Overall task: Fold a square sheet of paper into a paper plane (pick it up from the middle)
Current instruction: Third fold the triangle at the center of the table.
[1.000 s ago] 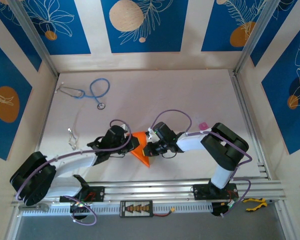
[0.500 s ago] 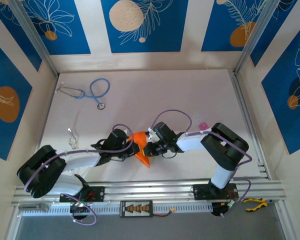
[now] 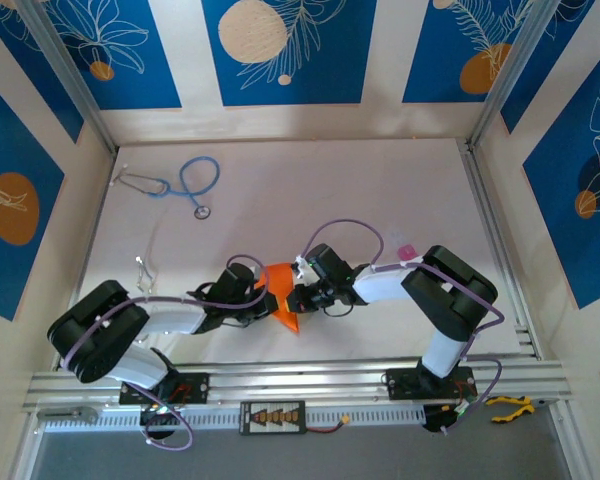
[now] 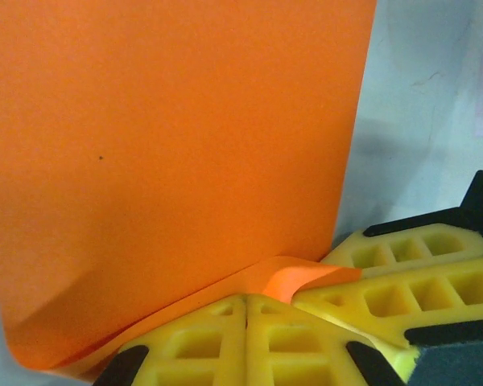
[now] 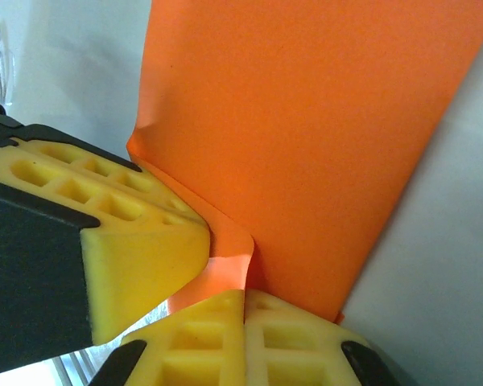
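The square sheet of paper (image 3: 286,315) is being held at the lower centre of the overhead frame, between the two wrists, and is no longer being shown as a flat square. From above it is being seen as a tapering orange wedge with a point towards the bottom of the frame, so some folding is being judged as done. A narrow, creased dart is not yet being shown, and the later folds are being judged as left to do.

The left fingers (image 4: 193,342) are being kept fully closed at the bottom of the left wrist frame, with a curled lip of the paper's lower edge being pinched between them. The right fingers (image 5: 197,338) are likewise being kept closed on the same edge at the bottom of the right wrist frame, where a small kink in the paper is being pressed. Each wrist view is also being crossed by a yellow finger of the other arm, just beside its own.

Elsewhere on the desk (image 3: 310,190), a blue stethoscope (image 3: 187,183) is being left at the upper left, well apart from the paper. A small pink thing (image 3: 406,250) is being left to the right, near the right arm. Neither is being judged an obstacle. The crowding of the two wrists around one short edge is being judged the main hindrance to the next crease.
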Motion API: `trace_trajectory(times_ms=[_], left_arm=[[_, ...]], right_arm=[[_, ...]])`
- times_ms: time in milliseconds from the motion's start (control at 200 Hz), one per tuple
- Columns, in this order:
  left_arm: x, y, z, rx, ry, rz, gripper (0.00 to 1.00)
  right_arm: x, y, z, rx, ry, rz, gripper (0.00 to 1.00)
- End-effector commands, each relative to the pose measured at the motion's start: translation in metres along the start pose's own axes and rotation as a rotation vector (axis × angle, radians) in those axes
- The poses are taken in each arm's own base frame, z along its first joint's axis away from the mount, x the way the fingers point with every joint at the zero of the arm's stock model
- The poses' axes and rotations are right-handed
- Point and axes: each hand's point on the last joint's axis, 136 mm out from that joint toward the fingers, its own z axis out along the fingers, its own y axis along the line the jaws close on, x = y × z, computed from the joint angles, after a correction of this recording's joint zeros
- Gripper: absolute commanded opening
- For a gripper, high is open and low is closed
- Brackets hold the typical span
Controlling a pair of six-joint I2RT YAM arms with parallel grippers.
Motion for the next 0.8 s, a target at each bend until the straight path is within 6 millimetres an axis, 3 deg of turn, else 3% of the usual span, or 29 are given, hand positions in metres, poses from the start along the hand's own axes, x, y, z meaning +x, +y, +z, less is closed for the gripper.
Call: trace_trajectory(times_ms=[0,105,250,385,570,665,795], left_arm=[[0.006,0.013,0.005,-0.022,0.016,-0.003,0.05],[0.006,0.016,0.004,-0.030,0.012,-0.007,0.05],[0.005,0.016,0.002,-0.042,0.006,-0.003,0.05],[0.003,0.012,0.001,-0.037,-0.001,-0.001,0.05],[0.000,0.009,-0.001,-0.037,-0.008,0.007,0.04],[-0.001,0.007,-0.001,-0.037,-0.010,0.009,0.04],[-0.002,0.005,0.000,-0.030,-0.009,0.010,0.04]], right_arm=[[0.013,-0.010,0.002,0.054,0.049,0.024,0.01],[0.008,-0.004,-0.004,0.046,0.036,0.016,0.04],[-0.003,0.008,-0.022,0.065,-0.006,0.008,0.20],[-0.005,0.014,-0.043,0.071,-0.025,0.038,0.28],[0.009,0.047,-0.051,-0.067,0.012,0.057,0.26],[0.021,0.062,-0.041,-0.129,0.062,0.064,0.17],[0.033,0.070,-0.020,-0.117,0.121,0.048,0.11]])
